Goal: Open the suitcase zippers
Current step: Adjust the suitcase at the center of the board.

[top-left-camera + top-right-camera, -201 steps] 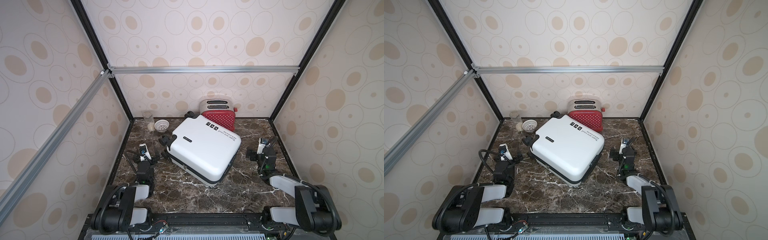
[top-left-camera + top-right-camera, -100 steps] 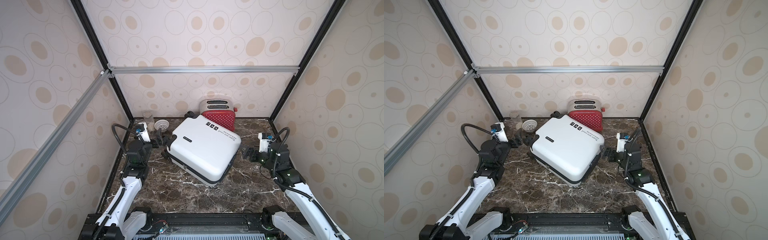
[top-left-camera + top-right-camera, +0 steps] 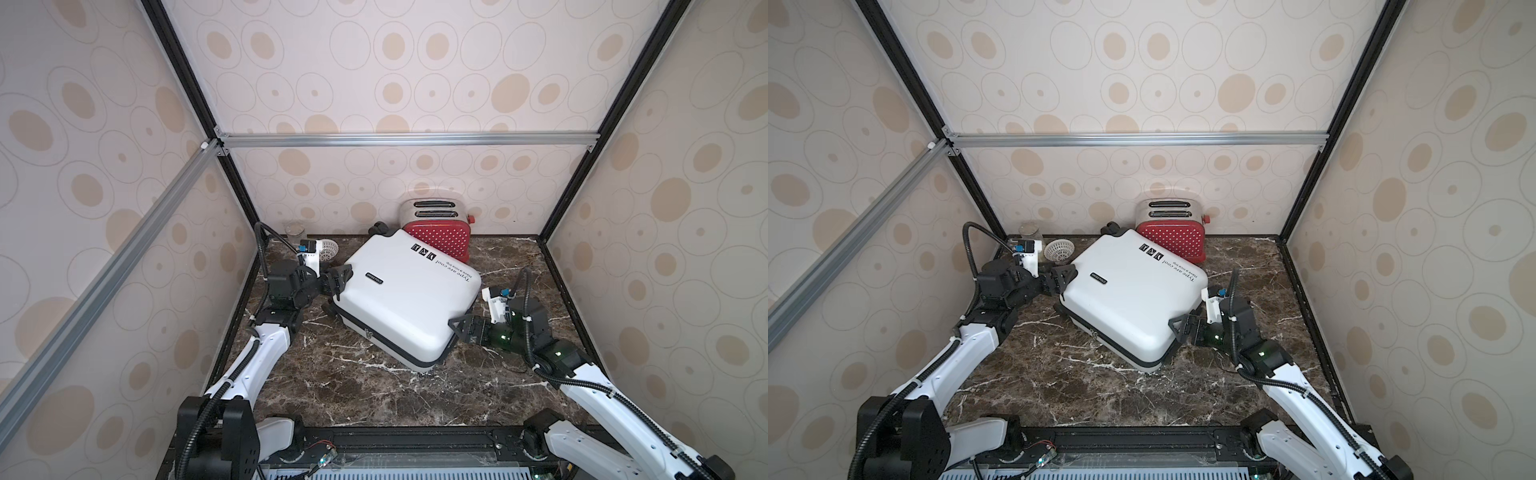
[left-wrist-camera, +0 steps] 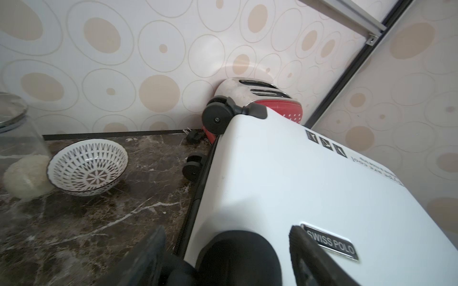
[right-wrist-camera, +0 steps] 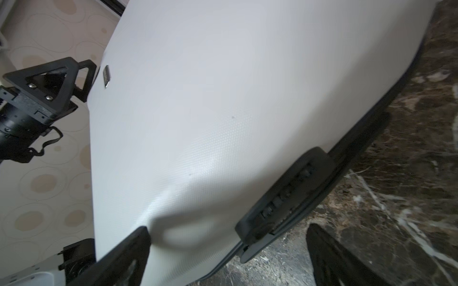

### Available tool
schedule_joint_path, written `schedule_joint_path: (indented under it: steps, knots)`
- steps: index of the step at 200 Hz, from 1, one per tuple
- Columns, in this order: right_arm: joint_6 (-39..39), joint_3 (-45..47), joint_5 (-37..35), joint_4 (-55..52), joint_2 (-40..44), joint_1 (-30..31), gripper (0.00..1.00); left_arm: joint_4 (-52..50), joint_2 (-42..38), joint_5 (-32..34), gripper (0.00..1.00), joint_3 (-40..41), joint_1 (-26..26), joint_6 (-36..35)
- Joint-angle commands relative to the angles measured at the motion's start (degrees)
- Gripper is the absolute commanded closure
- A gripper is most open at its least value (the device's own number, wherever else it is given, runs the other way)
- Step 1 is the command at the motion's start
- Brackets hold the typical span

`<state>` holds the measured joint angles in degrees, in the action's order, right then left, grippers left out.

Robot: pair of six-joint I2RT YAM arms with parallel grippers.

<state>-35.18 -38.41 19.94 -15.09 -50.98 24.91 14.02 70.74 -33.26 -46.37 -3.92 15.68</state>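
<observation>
left jaws and right jaws wide apart astride a wheel corner of the white suitcase [image 3: 409, 299] and the opposite side by the lock

Mid-frame in a top view: toaster [image 3: 446, 241] lower corner hidden behind suitcase [image 3: 409, 299], pulls on zippers [image 3: 428, 365] too small to make out; left wrist view: jar [image 4: 14, 138] cut off by frame edge.

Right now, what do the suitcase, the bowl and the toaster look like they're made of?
Suitcase: probably hard plastic; white shell with fine dimpled texture and soft sheen. Bowl: likely glazed ceramic; glossy white with dark pattern. Toaster: shiny metal top; red dotted sides, painted metal or plastic, unclear.
</observation>
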Motion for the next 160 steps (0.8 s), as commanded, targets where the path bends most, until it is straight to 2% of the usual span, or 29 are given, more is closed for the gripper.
schedule_joint_path:
  steps: [1,39,68,89,113,139,160]
  knots:
    - [-2.5,-0.2,2.8,3.7,-2.7,0.4,0.0,0.5,2.1,-6.8,0.21,-3.1,-0.6,-0.3]
    - [-3.0,-1.2,-0.8,7.6,-5.1,0.3,0.0,-1.8,2.5,-8.5,0.21,-1.8,-1.9,-3.0]
    - [0.1,-5.1,-2.8,6.9,-9.6,0.2,0.0,-3.4,2.6,-9.8,0.22,-0.2,-2.7,-4.4]
    - [1.5,-7.5,-3.4,7.8,-12.5,-0.7,0.0,-3.9,2.1,-10.7,0.23,1.1,-4.0,-5.0]
    - [2.4,-9.9,-1.1,9.2,-15.9,-2.9,0.0,0.0,0.9,-11.5,0.23,4.0,-5.0,-2.9]
    - [6.3,-13.5,-1.1,5.4,-16.9,-5.3,0.0,1.7,-0.2,-10.7,0.24,6.0,-6.3,-1.4]
    - [11.4,-15.9,-3.2,-1.1,-13.7,-6.5,0.0,3.6,-1.3,-9.8,0.24,7.5,-7.4,-0.1]
